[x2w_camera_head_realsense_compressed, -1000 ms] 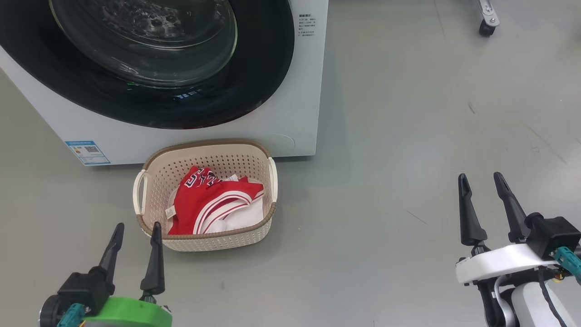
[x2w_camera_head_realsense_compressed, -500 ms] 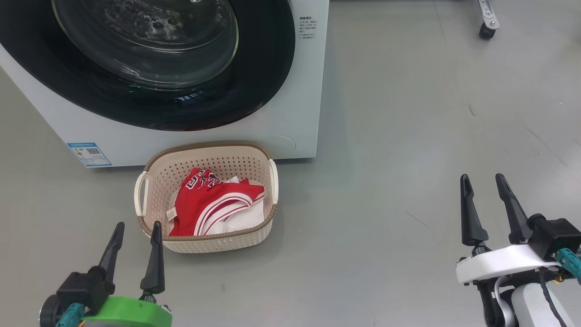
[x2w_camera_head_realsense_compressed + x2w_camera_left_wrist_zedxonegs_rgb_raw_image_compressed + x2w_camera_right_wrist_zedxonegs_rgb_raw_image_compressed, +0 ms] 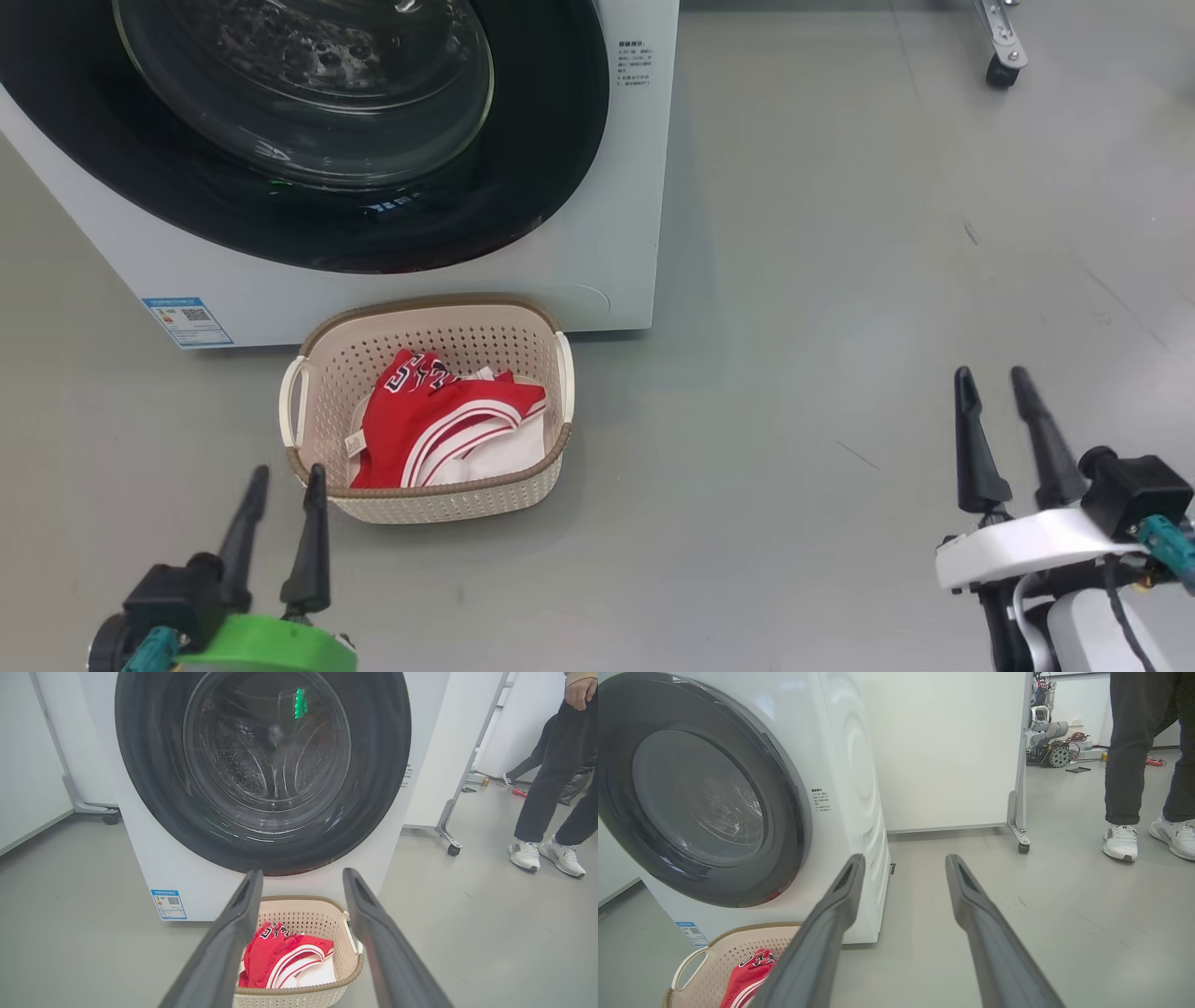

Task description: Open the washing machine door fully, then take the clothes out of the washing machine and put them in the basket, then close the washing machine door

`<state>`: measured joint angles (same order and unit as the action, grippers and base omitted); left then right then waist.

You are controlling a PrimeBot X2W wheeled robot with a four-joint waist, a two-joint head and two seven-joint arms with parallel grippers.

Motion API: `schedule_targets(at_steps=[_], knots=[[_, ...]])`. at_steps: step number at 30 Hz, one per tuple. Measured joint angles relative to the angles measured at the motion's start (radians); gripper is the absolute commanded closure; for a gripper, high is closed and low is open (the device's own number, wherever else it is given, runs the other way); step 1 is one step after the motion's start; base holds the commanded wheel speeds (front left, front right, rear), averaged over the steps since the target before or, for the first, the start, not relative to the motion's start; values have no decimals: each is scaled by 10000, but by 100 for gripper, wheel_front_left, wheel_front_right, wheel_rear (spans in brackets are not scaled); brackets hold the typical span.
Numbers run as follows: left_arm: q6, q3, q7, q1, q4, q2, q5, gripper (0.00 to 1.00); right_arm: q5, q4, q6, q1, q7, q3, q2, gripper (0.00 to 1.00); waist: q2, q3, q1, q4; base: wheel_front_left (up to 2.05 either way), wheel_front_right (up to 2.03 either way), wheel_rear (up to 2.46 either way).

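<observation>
The round glossy black door of the white front-loading washing machine is seen shut. In the cream perforated plastic basket set before it, red-and-white clothes are piled. The left tool and the right tool are spread, with nothing gripped.

The washing machine, a big white box, stands ahead of the left gripper and off to the left of the right gripper. Its door is a round glossy black ring around a bulging clear glass centre. It lies shut, flush against the front, and perforated steel shows through the glass. The basket is cream perforated plastic with a brown rim and side handles. It sits upright just beyond the left gripper's fingertips, close below the door. The clothes, red with white stripes over white fabric, lie crumpled inside it.
</observation>
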<state>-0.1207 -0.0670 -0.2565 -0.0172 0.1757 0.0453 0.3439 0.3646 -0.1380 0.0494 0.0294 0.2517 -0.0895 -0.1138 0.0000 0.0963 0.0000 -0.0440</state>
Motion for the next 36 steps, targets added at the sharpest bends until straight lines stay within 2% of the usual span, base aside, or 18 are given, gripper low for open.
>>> schedule_targets(at_steps=[8, 19, 36], knots=[[2, -107, 2, -146, 301, -105, 303, 100, 318, -345, 10, -243, -59, -31, 188, 100, 0, -25, 0, 10, 0, 0, 0], [2, -92, 278, -147, 192, -109, 2004, 100, 1975, -387, 98, -239, -414, 173, 219, 100, 0, -149, 0, 70, 0, 0, 0], [12, 67, 821, -137, 213, -73, 4040, 100, 3894, -550, 199, -222, -1028, 531, 341, 100, 0, -293, 0, 138, 0, 0, 0]])
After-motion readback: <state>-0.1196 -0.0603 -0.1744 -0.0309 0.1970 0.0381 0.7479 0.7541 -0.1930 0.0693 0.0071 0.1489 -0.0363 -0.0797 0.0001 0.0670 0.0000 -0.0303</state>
